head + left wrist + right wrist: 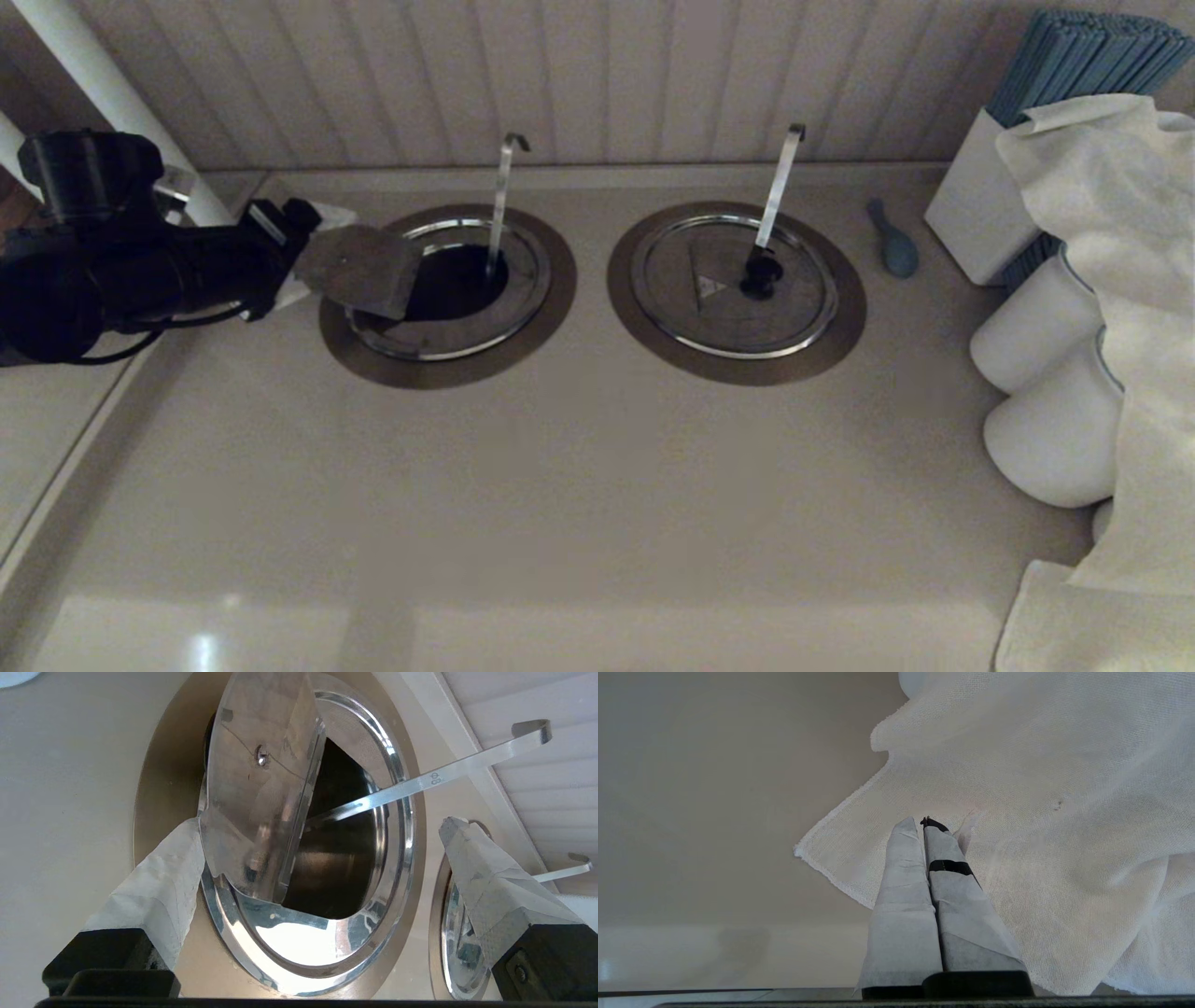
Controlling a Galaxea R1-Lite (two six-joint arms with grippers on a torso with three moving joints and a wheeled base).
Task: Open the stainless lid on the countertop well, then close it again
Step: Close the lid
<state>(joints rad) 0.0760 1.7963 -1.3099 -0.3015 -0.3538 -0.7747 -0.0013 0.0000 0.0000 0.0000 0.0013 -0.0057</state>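
The countertop well (448, 370), ringed by a dull-brown collar, is on the left, with its thin curl-hooked ladle handle (501, 196) standing in the dark opening. The stainless lid's hinged flap (360, 271) is tilted up off the well, and its shiny underside (261, 788) faces the left wrist camera. The black knob is hidden behind the flap. The fixed part of the lid (289, 938) still lies flat. My left gripper (306, 254) is open at the flap's left edge, and one taped finger (163, 868) touches the flap's rim. My right gripper (922, 822) is shut, empty, over a white cloth.
The twin well's lid (733, 308) lies closed on the right, with a black knob and a thin hooked ladle handle (780, 182). Further right are a blue spoon (893, 241), a white box of blue sticks (976, 205), white jars (1032, 336) and a draped white cloth (1120, 233). The panelled wall is close behind.
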